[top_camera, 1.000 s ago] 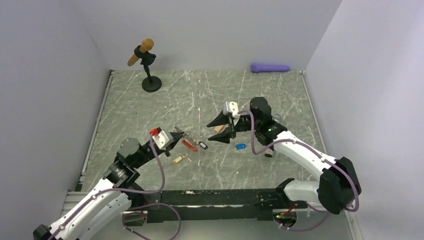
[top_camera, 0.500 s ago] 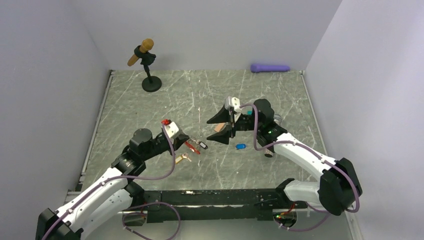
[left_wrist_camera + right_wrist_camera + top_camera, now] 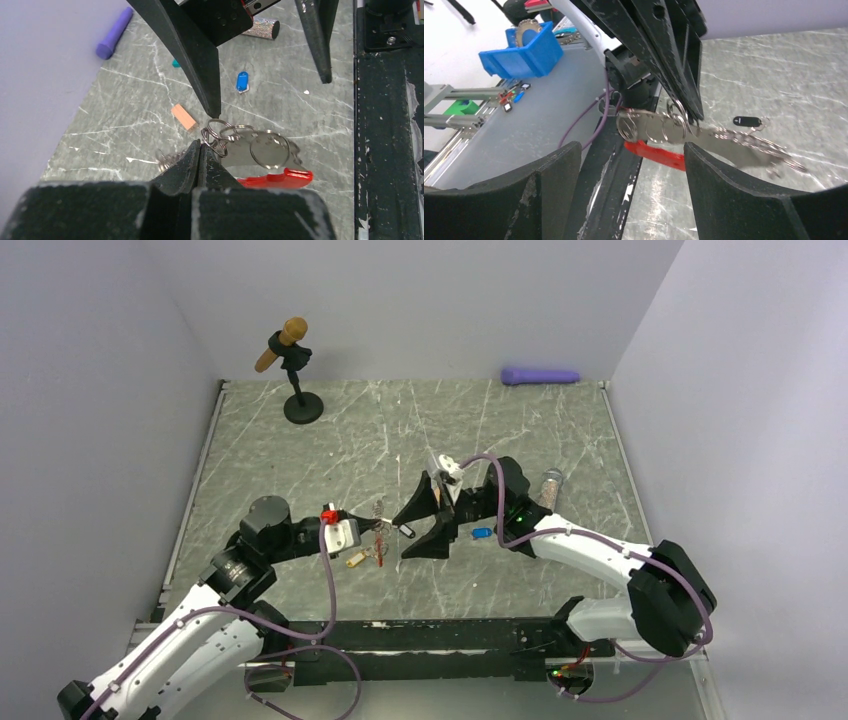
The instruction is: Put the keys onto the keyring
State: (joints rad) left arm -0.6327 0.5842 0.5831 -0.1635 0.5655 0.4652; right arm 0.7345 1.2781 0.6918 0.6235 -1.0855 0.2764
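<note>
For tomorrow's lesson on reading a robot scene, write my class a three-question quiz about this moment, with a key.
1. True or false: the left gripper is shut on the metal rings of the keyring, which hangs lifted above the table.
2. Where is the blue-tagged key?
A. Lying loose on the table
B. Between the right gripper's fingers
C. Threaded on the keyring
3. In one word: is the right gripper open or shut?

Key
1. True: its fingers pinch the rings, and the red clip hangs below them.
2. A
3. Open: its fingers stand apart, both to the right of the keyring.
</note>
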